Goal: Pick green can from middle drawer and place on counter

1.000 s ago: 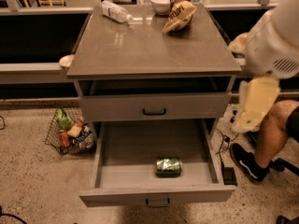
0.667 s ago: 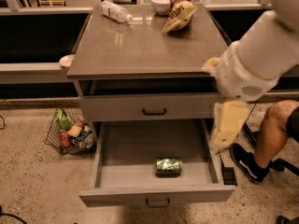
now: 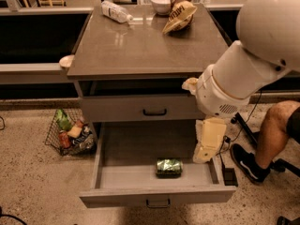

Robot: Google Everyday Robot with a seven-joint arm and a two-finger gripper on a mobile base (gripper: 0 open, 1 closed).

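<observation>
The green can (image 3: 169, 167) lies on its side in the open middle drawer (image 3: 112, 178), near the front and right of centre. The drawer's dark bar handle (image 3: 158, 203) shows on its front. The grey-brown counter (image 3: 140, 48) tops the cabinet above. My gripper (image 3: 205, 154) is the cream part hanging below the big white arm (image 3: 248, 74). It sits over the drawer's right side, a little right of and above the can, not touching it.
On the counter's far edge are a clear plastic bottle (image 3: 116, 11), a white bowl (image 3: 161, 3) and chip bags (image 3: 180, 14). The top drawer (image 3: 140, 108) is shut. A wire basket (image 3: 70, 132) of items stands on the floor at left. A person's leg (image 3: 272, 130) and shoe are at right.
My arm has swung left and down, bringing the gripper from beside the cabinet to over the drawer's right side. The can has not moved.
</observation>
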